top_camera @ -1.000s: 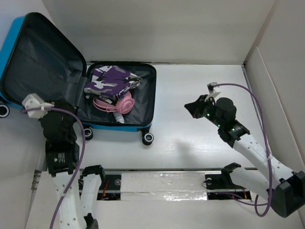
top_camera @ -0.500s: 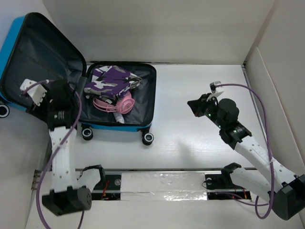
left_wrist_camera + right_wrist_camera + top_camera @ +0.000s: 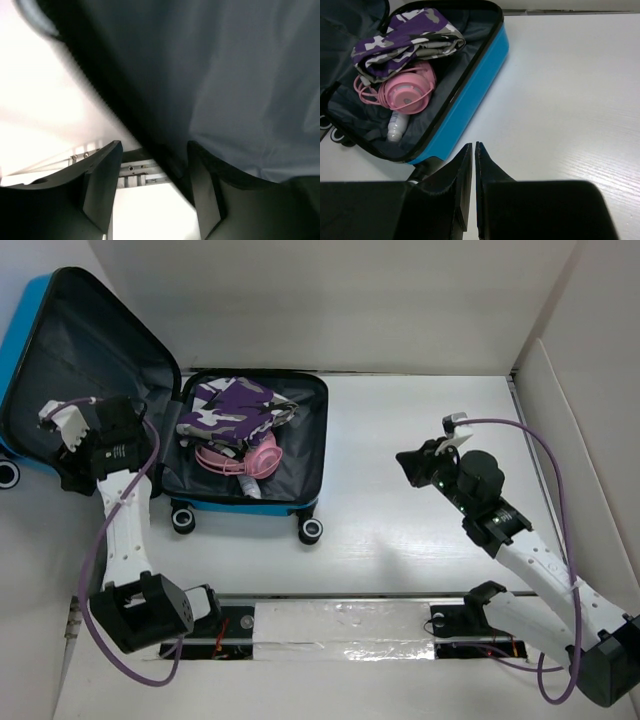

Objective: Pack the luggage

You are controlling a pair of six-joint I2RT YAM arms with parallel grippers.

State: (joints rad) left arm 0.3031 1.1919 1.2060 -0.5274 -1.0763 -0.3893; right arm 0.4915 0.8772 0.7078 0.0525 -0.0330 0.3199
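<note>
From above, you see the small bright blue hard-shell suitcase (image 3: 262, 506) lying open at ten o'clock on the white wood-grain table (image 3: 420, 420). Its lid is propped up towards nine o'clock, showing dark grey fabric lining. Your left gripper (image 3: 72, 472) sits at the lid's near edge, but this view hides its fingers.

The left wrist camera fills that in. The left gripper (image 3: 152, 150) has its jaws spread, with the lid's dark rim and creased lining passing between them. I cannot tell whether either finger touches the rim.

The right wrist camera gives the clearest look inside the tray. A folded purple, white and grey camouflage cloth (image 3: 405, 42) lies at twelve o'clock. The round pink headphones with a looped pink cord (image 3: 405, 92) touch its near side, and a small pale bottle (image 3: 397, 127) lies at six o'clock of them. The right gripper (image 3: 474, 147) has its fingers all but pressed together, with only a thin slit between them and nothing in it. In the top view the right gripper (image 3: 410, 465) hangs over bare table at three o'clock, well apart from the case.

A second ago your left gripper was by the hinge, near the tray. It has since swung out to the lid and spread its jaws. The right arm has barely shifted, and the contents lie as they did.
</note>
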